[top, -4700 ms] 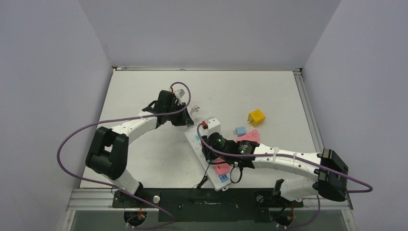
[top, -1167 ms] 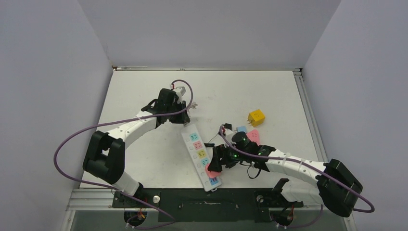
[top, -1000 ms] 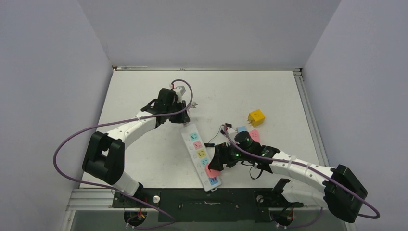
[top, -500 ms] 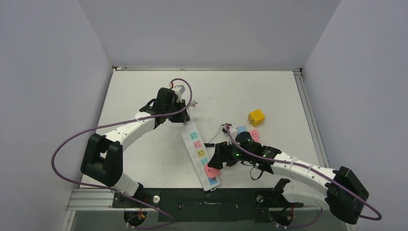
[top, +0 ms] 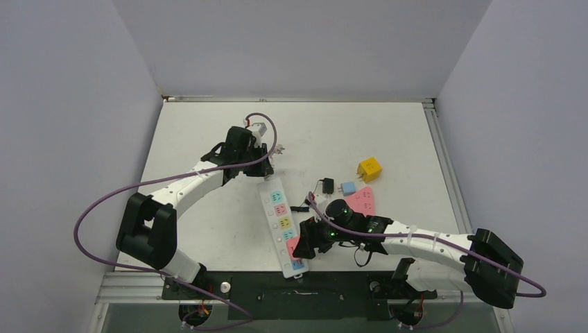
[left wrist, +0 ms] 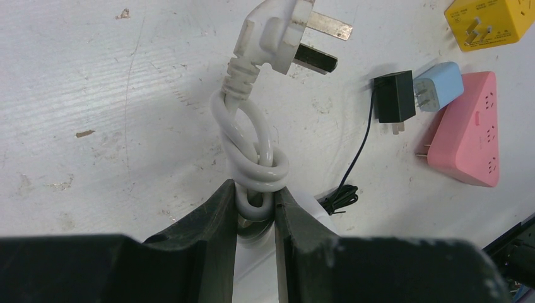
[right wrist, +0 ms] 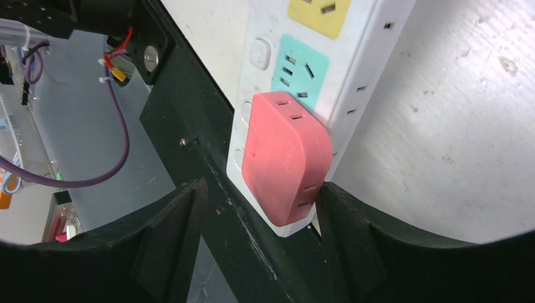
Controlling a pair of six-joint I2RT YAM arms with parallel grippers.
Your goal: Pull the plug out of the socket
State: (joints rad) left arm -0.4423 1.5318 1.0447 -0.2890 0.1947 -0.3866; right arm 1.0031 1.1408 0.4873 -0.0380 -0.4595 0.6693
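**Position of the work.** The socket (top: 279, 220) lies flat on the bench (top: 347, 132), running from the left claw (top: 267, 168) at its far end to the near edge of the bench. The plug (right wrist: 287, 158), a pink rounded block, sits on the socket near the near end, just beside a teal outlet face. The right claw (right wrist: 260, 192) straddles the plug. In the top view this claw (top: 305, 244) is directly over the near end of the strip.

**Obscured areas.**
- The pins of the plug and the outlet face under it are hidden, so whether the plug is fully seated cannot be told.
- In the top view the right claw covers most of the plug.
- In the left wrist view the fingers (left wrist: 208, 221) hide nearly all of the socket body.

**Claw state.**
- Right claw: jaws parted wider than the plug. One finger is against the plug's side or just beside it – which one cannot be told. The other stands apart with a visible gap.
- Left claw (left wrist: 254, 196): jaws closed to a narrow slot, pinching the looped white cord (left wrist: 252, 145) of the socket. The cord's own white mains plug (left wrist: 277, 31) is held up off the bench by the pinched cord, beyond the fingertips.
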